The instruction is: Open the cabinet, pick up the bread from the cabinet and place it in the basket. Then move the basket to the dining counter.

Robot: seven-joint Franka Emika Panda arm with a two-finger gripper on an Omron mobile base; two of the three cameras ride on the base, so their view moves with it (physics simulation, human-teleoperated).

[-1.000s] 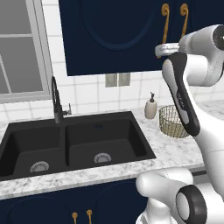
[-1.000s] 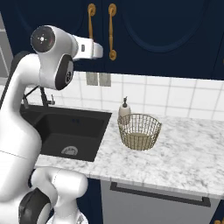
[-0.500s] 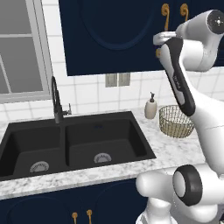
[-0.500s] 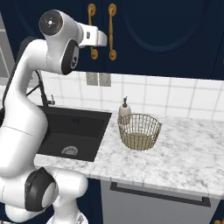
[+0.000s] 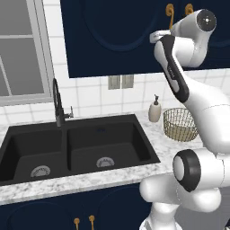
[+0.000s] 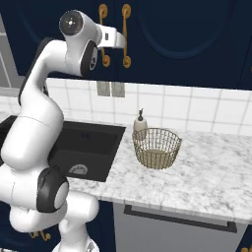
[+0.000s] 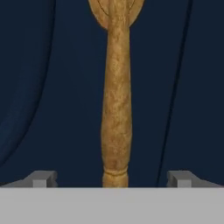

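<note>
Navy blue wall cabinet [image 6: 187,39] with arched-panel doors: shut, hanging above the marble surface [image 6: 216,172]; my claw [image 7: 112,178] is raised to it, directly facing one of its long curved brass handles [image 7: 116,96]

Brass handle: in the hand view it runs straight up from between my two grey finger tips [image 7: 41,178], centred in the gap, with navy door panel on both sides

Claw: spread wide, one tip either side of the handle, neither tip touching it; nothing held. In the right base view my hand sits just beside the pair of brass handles [image 6: 126,34] where the two doors meet

Round tan wire-mesh basket [image 6: 156,147]: upright on the marble surface, well below my claw, just beside a white soap bottle [image 6: 140,121]

Black double sink [image 5: 76,146]: set in the same surface, to the left of the basket, with a dark tap [image 5: 58,103] behind it

Bread: not seen, cabinet doors closed
</note>
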